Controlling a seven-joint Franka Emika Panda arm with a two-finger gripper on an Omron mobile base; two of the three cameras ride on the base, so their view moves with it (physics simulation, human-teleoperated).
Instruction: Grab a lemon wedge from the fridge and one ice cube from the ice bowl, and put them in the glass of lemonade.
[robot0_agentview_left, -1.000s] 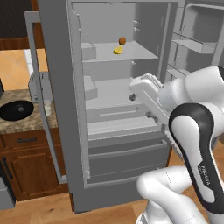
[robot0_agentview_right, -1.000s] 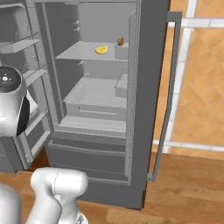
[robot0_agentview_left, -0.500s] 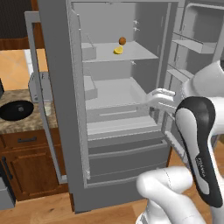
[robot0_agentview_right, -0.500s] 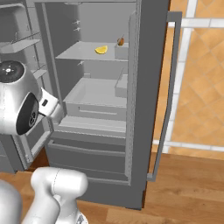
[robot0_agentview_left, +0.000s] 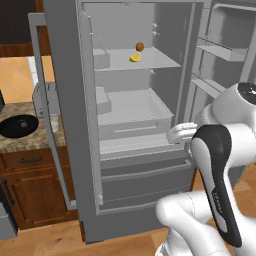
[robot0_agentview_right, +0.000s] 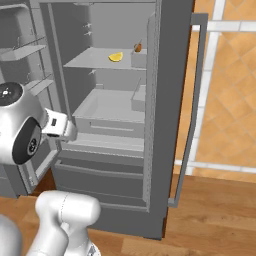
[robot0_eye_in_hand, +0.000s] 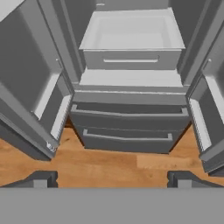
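Above the pincer (robot0_eye_in_hand: 112, 180), on the fridge's (robot0_agentview_left: 65, 100) upper shelf, the lemon wedge (robot0_agentview_left: 135, 57) lies just beside a small orange ball (robot0_agentview_left: 140, 47), untouched. Over the last second the arm has drawn back from the open compartment and swung the hand low, so the pincer now looks down at the two drawers and the wood floor. Its tips stand wide apart, holding nothing. Judged from this, the reach for the wedge has not begun; the hand must rise first. Well off to the pincer's left, the ice bowl (robot0_agentview_left: 19, 125) sits on the bench (robot0_agentview_left: 30, 142).
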